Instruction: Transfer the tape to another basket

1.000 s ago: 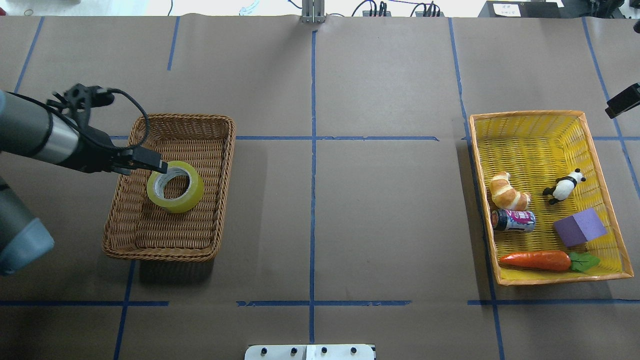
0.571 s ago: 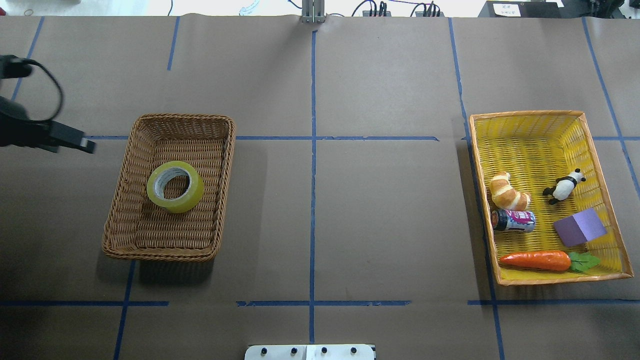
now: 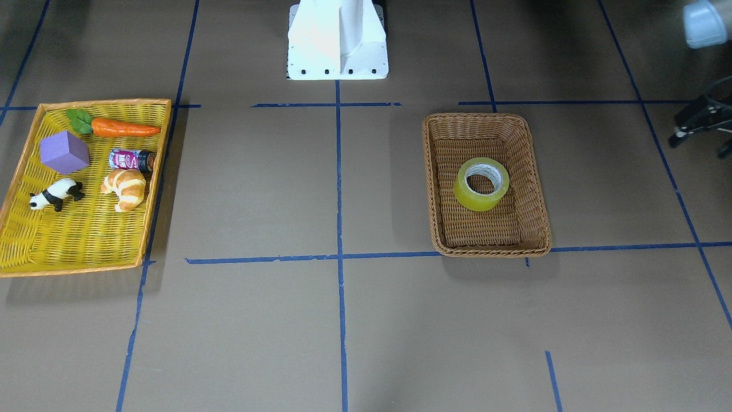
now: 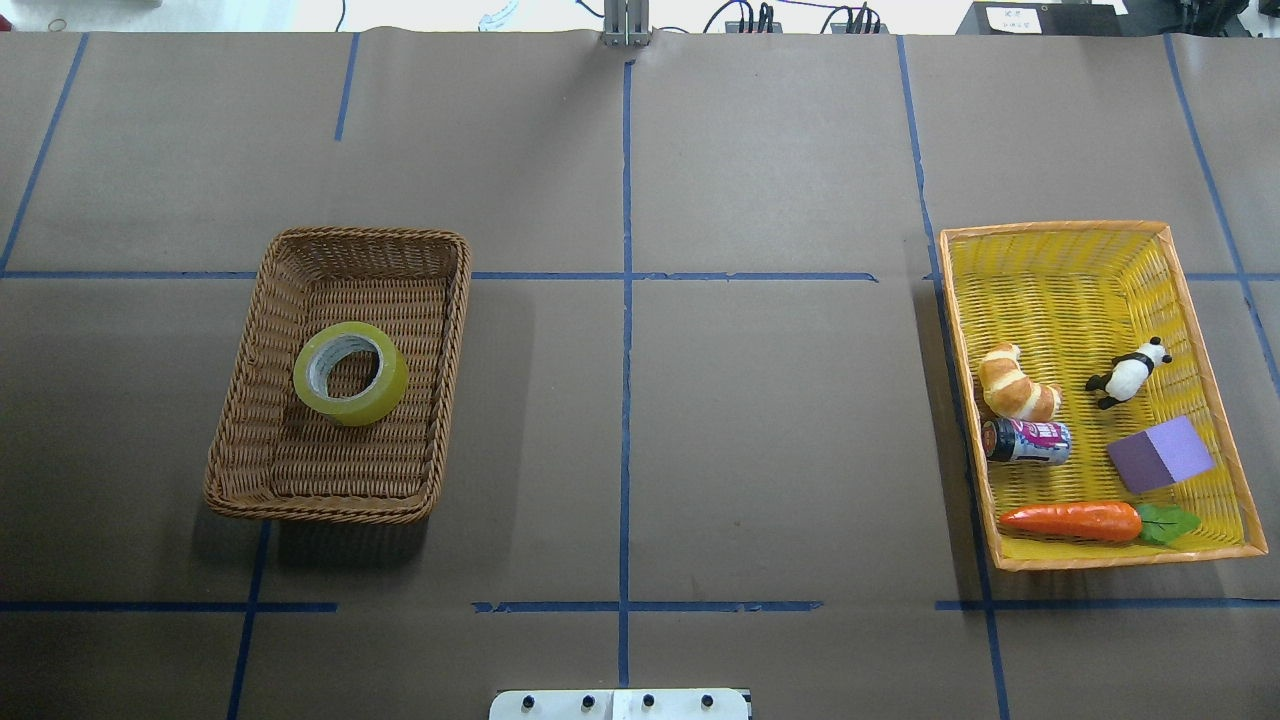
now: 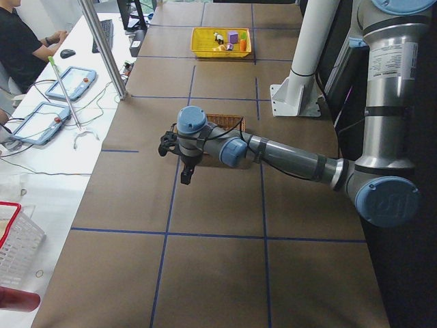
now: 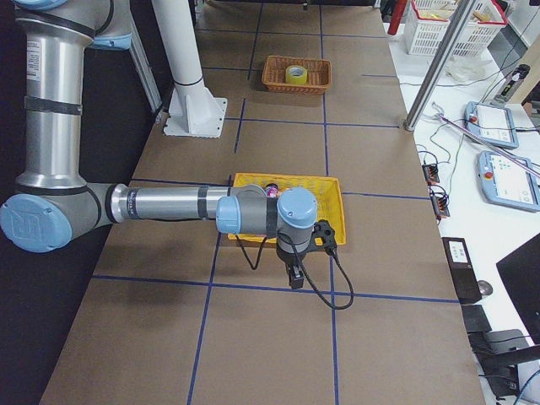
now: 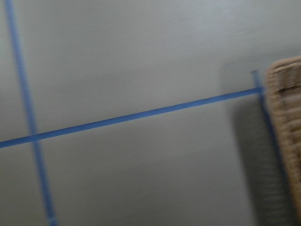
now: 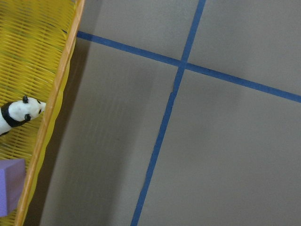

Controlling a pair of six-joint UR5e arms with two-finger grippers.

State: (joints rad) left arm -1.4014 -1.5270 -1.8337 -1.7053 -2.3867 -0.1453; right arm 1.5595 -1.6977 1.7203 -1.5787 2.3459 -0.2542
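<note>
The tape (image 4: pixel 392 378), a yellow-green roll with a grey-white core, lies flat in the middle of the brown wicker basket (image 4: pixel 365 236). It shows there in the front view too (image 3: pixel 466 195), inside the basket (image 3: pixel 486 117). Neither gripper touches it. My left gripper (image 5: pixel 185 179) hangs over bare table to the left of the basket, and it is open. My right gripper (image 6: pixel 294 280) hangs beside the yellow tray, and it is open too. The overhead view shows no arm.
The yellow tray with an orange rim (image 4: pixel 1050 228) at the right holds a croissant (image 4: pixel 1015 385), a panda (image 4: pixel 1128 372), a can (image 4: pixel 1030 441), a purple block (image 4: pixel 1160 455) and a carrot (image 4: pixel 1075 520). The basket's edge (image 7: pixel 287 117) shows in the left wrist view.
My left gripper was well above the tape in the basket. It has drawn back to the left, out of the overhead view. The tape has stayed in the basket.
</note>
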